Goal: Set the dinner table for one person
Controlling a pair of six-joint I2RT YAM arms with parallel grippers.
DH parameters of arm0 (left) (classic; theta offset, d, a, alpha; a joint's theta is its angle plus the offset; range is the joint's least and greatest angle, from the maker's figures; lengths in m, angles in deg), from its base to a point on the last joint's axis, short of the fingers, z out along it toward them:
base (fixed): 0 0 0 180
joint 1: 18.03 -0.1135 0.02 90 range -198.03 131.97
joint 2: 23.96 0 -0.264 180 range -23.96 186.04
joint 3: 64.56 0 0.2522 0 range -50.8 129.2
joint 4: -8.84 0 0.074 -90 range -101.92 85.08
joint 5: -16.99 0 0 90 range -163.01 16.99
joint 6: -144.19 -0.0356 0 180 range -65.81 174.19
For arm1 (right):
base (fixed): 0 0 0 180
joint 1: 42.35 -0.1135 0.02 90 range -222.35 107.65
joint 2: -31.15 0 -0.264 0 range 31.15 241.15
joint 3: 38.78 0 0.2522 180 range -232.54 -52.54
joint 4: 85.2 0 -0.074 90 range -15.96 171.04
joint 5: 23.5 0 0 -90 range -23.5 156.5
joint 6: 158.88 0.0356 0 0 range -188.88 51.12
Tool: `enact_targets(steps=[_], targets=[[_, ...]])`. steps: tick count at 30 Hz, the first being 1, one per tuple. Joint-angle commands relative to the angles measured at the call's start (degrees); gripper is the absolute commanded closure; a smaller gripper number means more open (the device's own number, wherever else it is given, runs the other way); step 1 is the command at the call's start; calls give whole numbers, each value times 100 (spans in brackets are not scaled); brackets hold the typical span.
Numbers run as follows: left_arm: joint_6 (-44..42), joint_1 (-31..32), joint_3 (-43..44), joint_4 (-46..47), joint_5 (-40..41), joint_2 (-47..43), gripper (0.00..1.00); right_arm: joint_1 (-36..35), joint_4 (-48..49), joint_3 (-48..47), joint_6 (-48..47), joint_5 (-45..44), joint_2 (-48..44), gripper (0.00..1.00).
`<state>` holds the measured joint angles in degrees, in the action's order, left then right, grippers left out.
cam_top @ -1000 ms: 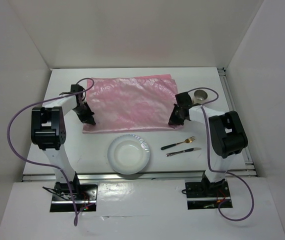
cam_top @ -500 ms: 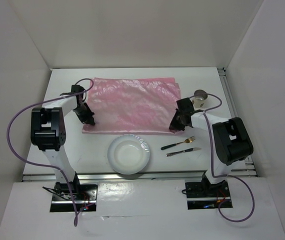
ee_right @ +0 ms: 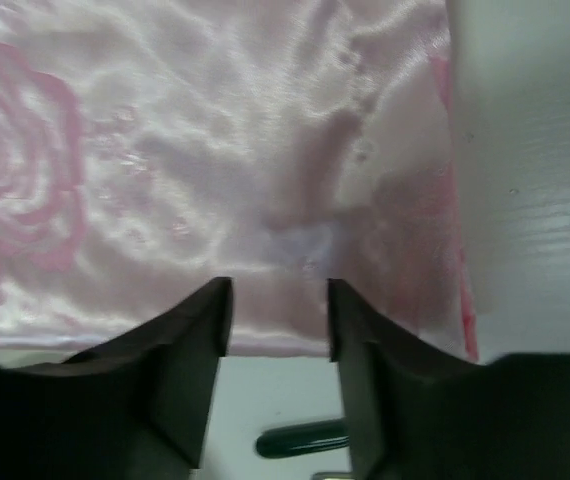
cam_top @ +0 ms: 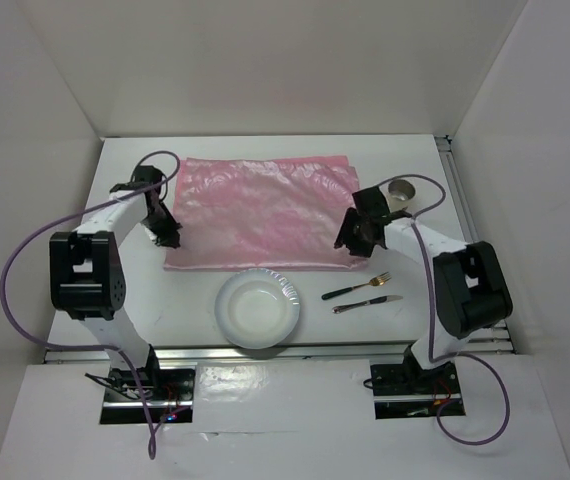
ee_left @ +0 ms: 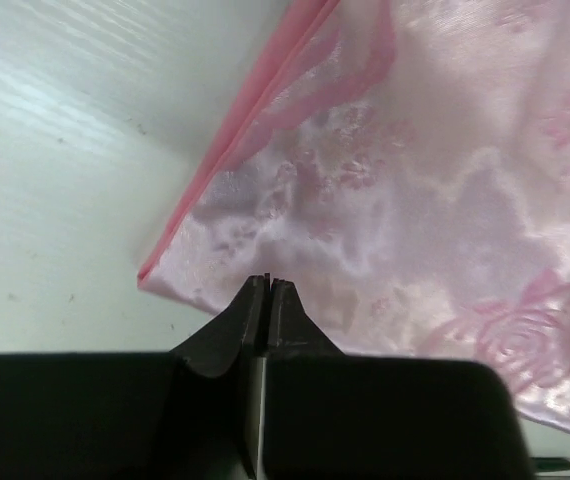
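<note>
A pink rose-patterned cloth (cam_top: 260, 210) lies spread flat on the white dinner table (cam_top: 415, 160). My left gripper (cam_top: 170, 240) sits at the cloth's near left corner. In the left wrist view its jaws (ee_left: 268, 281) stand together with only a hairline slit, over the cloth (ee_left: 415, 180) edge, and no fabric shows between them. My right gripper (cam_top: 348, 243) hovers at the near right corner. Its jaws (ee_right: 279, 300) are apart above the cloth's (ee_right: 165, 150) near hem, nothing between them.
A white plate (cam_top: 256, 308) sits in front of the cloth. A black-handled fork (cam_top: 357, 288) and a knife (cam_top: 365, 303) lie to its right; the fork handle (ee_right: 300, 438) shows under my right jaws. A metal cup (cam_top: 402, 190) stands beyond the right gripper.
The right gripper has opened and let go of the cloth's near right corner. The left arm's elbow swung left and the right arm's elbow swung right. The cloth now lies flat.
</note>
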<state>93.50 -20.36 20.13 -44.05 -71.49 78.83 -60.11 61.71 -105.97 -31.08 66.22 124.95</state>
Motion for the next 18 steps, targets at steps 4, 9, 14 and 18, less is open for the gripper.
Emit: enact_targets(steps=[4, 9, 14, 18], targets=[[-37, -13, 807, -507, 252, -864, 82, -464, -465, -914, -624, -96, -1223, 26], [-142, 39, 992, -587, 6, -1392, 79, -1316, -896, -758, -845, 473, -1513, 12], [-275, 39, 1255, -587, -178, -1734, 79, -2073, -748, 244, -274, 950, -1900, 7], [-327, 39, 1256, -639, -231, -1858, 79, -2319, -108, 694, -185, 1632, -1963, 6]])
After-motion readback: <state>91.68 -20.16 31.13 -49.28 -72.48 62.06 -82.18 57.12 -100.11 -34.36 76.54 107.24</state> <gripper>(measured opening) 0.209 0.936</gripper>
